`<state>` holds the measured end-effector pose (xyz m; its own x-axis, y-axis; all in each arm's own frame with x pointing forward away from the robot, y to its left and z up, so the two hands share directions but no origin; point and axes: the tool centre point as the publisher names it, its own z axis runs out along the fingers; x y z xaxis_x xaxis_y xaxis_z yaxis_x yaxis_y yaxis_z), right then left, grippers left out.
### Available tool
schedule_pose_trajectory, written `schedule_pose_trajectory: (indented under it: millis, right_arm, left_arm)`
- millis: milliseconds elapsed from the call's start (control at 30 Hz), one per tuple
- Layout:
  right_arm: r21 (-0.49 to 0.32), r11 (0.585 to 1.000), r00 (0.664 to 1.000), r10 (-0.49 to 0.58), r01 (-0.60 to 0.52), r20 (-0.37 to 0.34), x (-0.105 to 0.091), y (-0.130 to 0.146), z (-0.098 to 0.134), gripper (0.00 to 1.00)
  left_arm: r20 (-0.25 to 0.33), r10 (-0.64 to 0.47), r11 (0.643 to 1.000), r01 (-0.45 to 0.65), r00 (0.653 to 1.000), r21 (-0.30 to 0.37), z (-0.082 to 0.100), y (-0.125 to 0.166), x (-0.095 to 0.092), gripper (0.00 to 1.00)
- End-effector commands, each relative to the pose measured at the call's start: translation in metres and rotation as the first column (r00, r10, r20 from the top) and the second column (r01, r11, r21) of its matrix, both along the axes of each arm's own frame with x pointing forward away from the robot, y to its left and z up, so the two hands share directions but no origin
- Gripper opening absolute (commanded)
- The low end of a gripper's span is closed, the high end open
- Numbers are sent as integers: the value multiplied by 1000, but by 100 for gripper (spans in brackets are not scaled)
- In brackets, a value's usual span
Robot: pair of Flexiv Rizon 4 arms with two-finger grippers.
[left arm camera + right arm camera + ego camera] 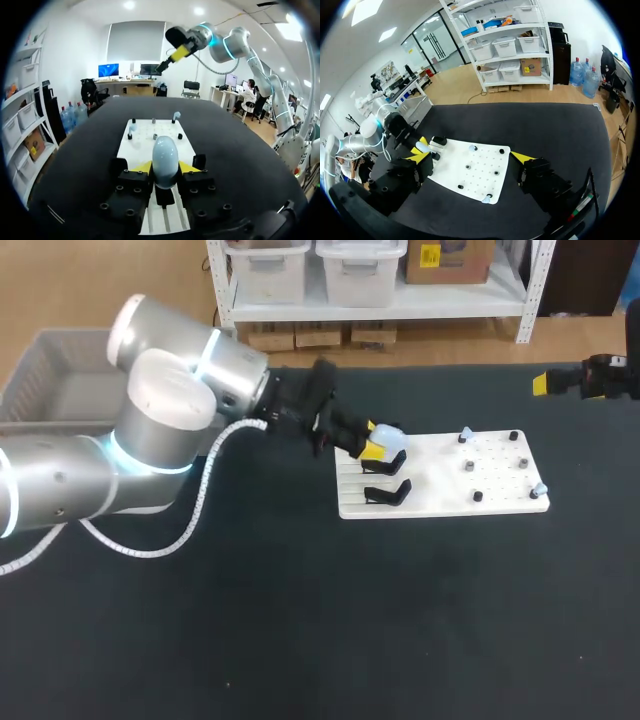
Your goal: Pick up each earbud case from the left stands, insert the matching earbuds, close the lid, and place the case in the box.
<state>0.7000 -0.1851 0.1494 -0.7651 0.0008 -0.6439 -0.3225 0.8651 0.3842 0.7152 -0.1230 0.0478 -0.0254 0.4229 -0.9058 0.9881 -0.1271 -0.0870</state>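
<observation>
Just one earbud case [165, 159], two earbuds [465, 433]

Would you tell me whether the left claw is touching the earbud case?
Touching. In the left wrist view the left claw grips the case: both yellow tips meet its sides with no gap.

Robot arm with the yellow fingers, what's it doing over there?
The left gripper has both fingers clamped on a pale blue earbud case at the near end of the white board. The black stand beside it is empty. Small earbuds sit on pegs at the board's other end. The right gripper hangs open off to the side, holding nothing.
</observation>
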Motion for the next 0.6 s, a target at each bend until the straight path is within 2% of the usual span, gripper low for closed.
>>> schedule_pose_trajectory:
  millis: [33,233,367,500,600]
  right_arm:
    - [-1,1000,1000,0,0,0,0,0,0,100]
    - [-1,1000,1000,0,0,0,0,0,0,100]
    - [-1,1000,1000,0,0,0,0,0,0,100]
    - [-1,1000,1000,0,0,0,0,0,0,100]
    - [-1,1000,1000,0,0,0,0,0,0,100]
  left_arm:
    - [43,59,995,-55,997,-85,19,15,-24,0]
    - [62,50,974,-35,997,-223,53,12,-40,0]
    - [79,37,961,-14,996,-277,67,9,-49,0]
    - [111,21,955,13,994,-298,82,4,-58,0]
    - [114,19,944,19,993,-328,85,3,-61,0]
